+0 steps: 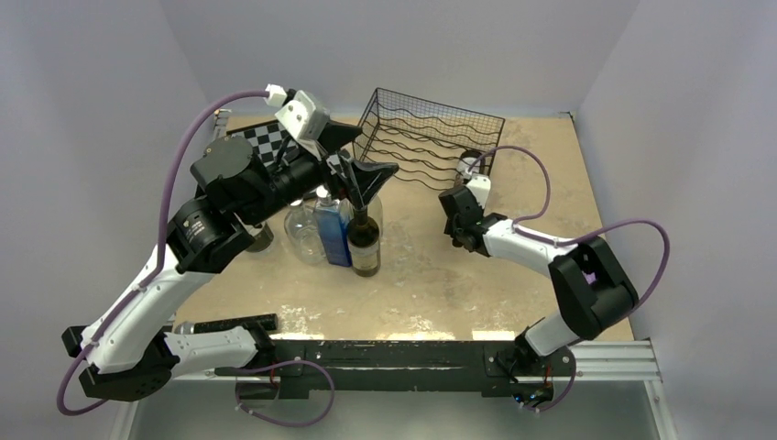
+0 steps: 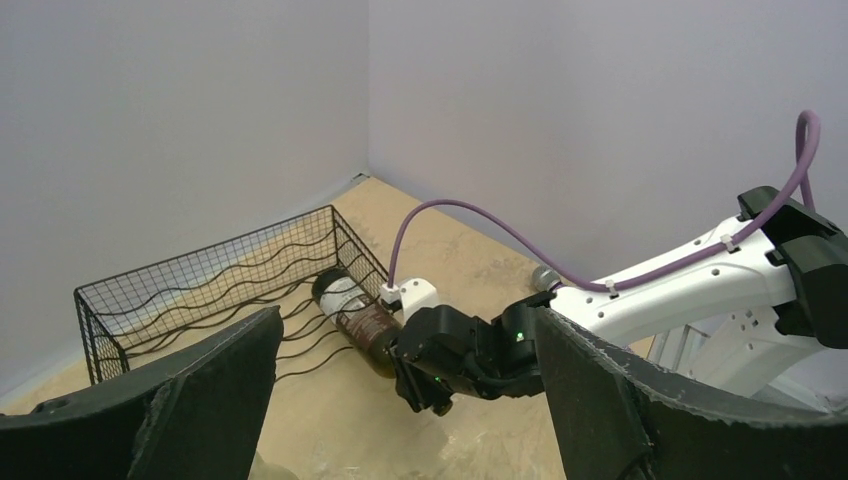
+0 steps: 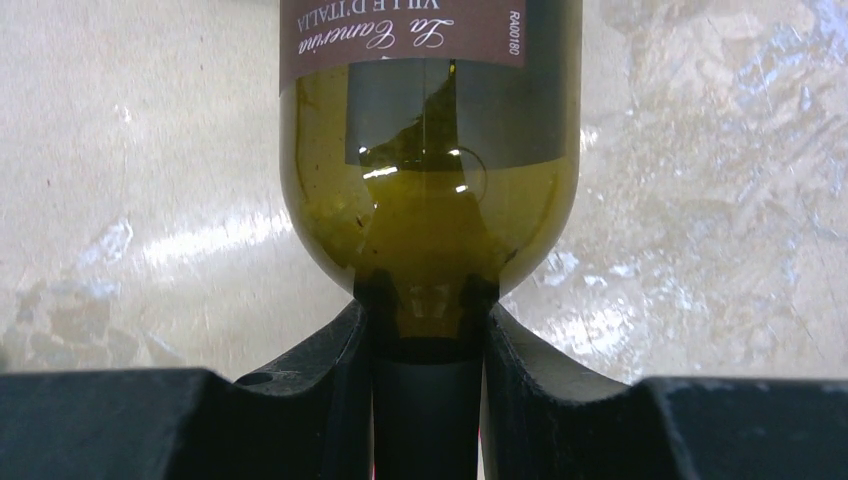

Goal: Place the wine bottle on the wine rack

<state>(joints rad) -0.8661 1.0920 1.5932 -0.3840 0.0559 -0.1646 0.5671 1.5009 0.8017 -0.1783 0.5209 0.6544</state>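
Note:
The wine bottle is green glass with a brown label. It lies nearly flat, and my right gripper is shut on its neck. In the left wrist view the wine bottle points base-first into the right front corner of the black wire wine rack. I cannot tell whether it rests on the wires. From above, the wine rack stands at the back centre and the right wrist covers most of the bottle. My left gripper hangs open and holds nothing, left of the rack.
Below the left gripper stand a dark labelled bottle, a blue bottle and a clear glass jar. A chessboard lies at the back left. Walls close in the back and both sides.

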